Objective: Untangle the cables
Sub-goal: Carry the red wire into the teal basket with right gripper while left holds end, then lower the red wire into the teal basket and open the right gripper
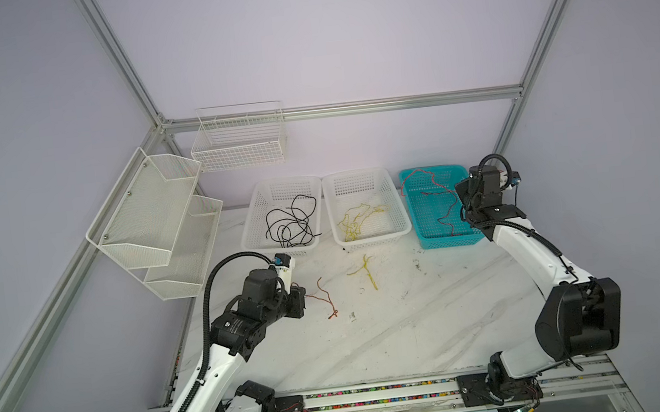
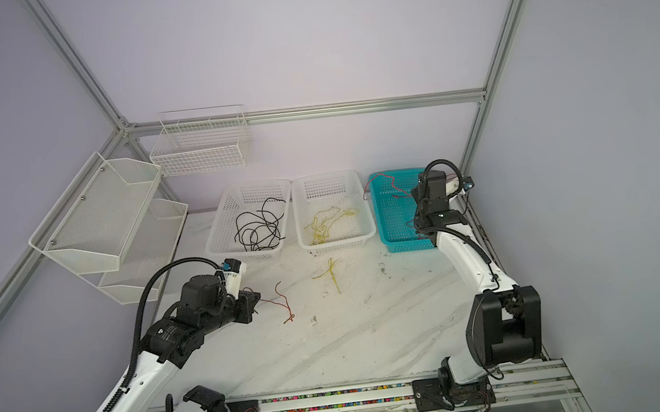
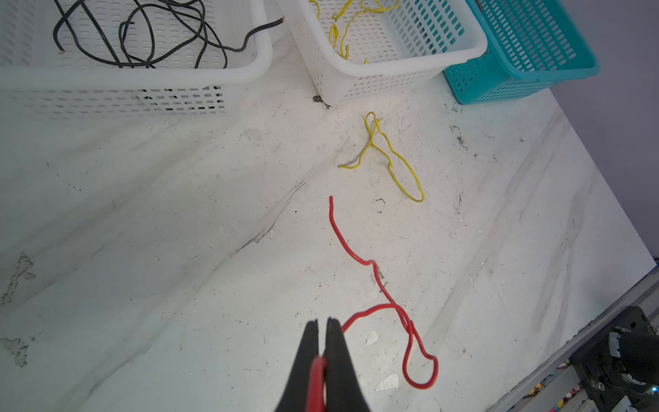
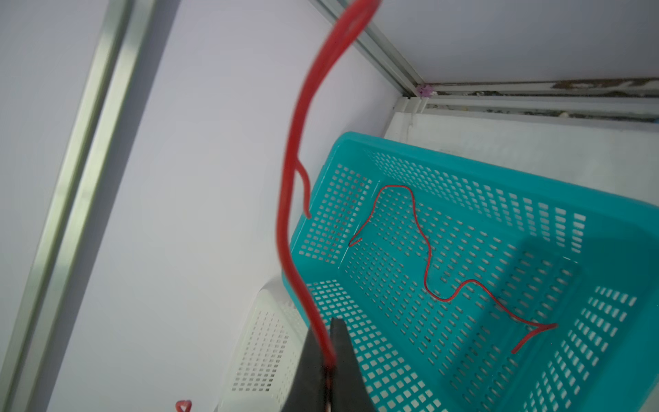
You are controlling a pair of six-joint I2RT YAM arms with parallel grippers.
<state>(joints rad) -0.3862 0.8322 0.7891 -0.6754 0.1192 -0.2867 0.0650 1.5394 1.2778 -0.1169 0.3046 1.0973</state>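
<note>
My left gripper (image 3: 322,321) is well above the table at the left, shut on one end of a red cable (image 3: 371,262) that snakes across the marble top (image 1: 322,289) (image 2: 281,293). A short yellow cable (image 3: 392,160) lies loose on the table (image 1: 368,272). My right gripper (image 4: 326,328) hangs above the teal basket (image 4: 499,171), shut on a second red cable (image 4: 289,214) that arches upward. Another red cable (image 4: 428,257) lies on the basket floor. Black cables (image 1: 292,223) fill the left white basket (image 1: 248,240). Yellow cables (image 1: 357,221) lie in the middle white basket (image 1: 406,228).
The three baskets stand in a row at the back of the table, the teal basket (image 1: 449,242) at the right. Mesh shelves (image 1: 154,217) hang on the left wall and a wire basket (image 1: 238,141) on the back wall. A metal rail (image 1: 381,394) runs along the front edge.
</note>
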